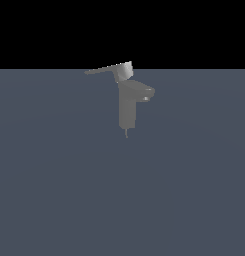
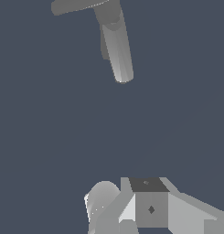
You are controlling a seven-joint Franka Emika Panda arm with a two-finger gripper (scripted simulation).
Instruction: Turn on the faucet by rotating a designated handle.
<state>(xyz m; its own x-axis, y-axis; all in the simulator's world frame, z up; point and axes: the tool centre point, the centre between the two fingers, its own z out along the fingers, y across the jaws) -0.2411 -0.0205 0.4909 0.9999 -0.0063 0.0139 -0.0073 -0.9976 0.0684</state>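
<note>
I've got the small matte grey faucet [image 1: 128, 107], a tall rectangular column w/ a short stubby spout, standing upright on the flat slate-blue desk [image 1: 54, 190], a bit above the middle of the exterior view. The spout sticks out toward the exterior view's right. On top sits the thin flat lighter-grey lever handle w/ its blocky cylindrical hub [image 1: 114, 70]; the blade reaches toward the exterior view's left, roughly level, tilted slightly.

No arm visible in the exterior view. In the wrist view I see the faucet [image 2: 119, 50] from above, w/ the handle [image 2: 79, 5] at the frame edge, partly cut off. Grey blocky parts of the tool [image 2: 150, 208] show at the opposite edge, well apart from the faucet, touching nothing. Fingertips aren't in frame, so I can't tell whether the tool is apart or together.
</note>
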